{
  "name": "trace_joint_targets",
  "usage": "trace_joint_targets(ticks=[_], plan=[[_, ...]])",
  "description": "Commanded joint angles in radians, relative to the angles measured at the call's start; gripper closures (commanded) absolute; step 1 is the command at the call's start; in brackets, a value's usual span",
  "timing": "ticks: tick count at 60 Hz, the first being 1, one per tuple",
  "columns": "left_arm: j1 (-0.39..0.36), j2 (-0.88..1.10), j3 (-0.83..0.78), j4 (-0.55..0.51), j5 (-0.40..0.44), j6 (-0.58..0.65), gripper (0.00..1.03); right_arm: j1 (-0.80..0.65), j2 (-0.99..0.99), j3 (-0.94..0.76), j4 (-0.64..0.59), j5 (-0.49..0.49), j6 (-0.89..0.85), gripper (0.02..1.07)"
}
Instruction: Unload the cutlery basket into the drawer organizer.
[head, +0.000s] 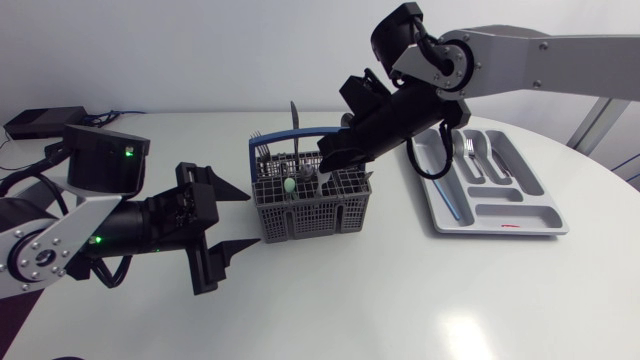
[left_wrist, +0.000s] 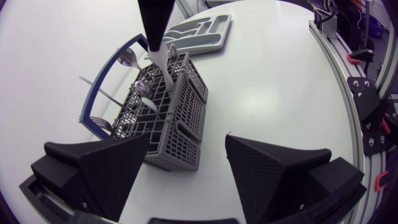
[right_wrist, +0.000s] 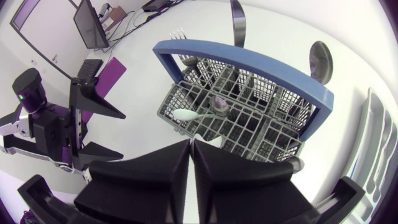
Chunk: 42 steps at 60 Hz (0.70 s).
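Note:
The grey cutlery basket (head: 310, 208) with a blue handle (head: 262, 142) stands mid-table. A knife (head: 294, 115), a fork (right_wrist: 178, 34) and a spoon (right_wrist: 320, 59) stick up from its far side, and a pale spoon (right_wrist: 185, 114) lies across its grid. My right gripper (head: 322, 165) reaches down into the basket, shut on a white utensil handle (left_wrist: 160, 62) that runs from its fingertips into a cell. My left gripper (head: 250, 220) stands open and empty just left of the basket, facing its wall (left_wrist: 177, 134). The grey drawer organizer (head: 500, 200) lies at the right with some cutlery (head: 470, 150) in it.
A black box (head: 40, 122) with cables sits at the table's far left corner. The table's rounded edge shows at the right, beyond the organizer. My right arm (head: 540, 60) spans above the organizer.

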Motion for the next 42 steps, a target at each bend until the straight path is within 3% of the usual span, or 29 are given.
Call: trace_joint_targets(ticks=[1,25,42], plan=[[-0.01,0.025,0.02,-0.01,-0.001,-0.033,0.05,0.001,-0.036,0.016,-0.014,0.007,0.021,0.97],[-0.018,0.101,0.079,-0.02,0.005,-0.102,0.05,0.001,-0.192,-0.01,-0.072,-0.012,-0.013,0.97],[-0.044,0.15,0.179,-0.079,0.005,-0.206,0.05,-0.128,-0.381,-0.088,-0.17,0.019,-0.08,0.97]])
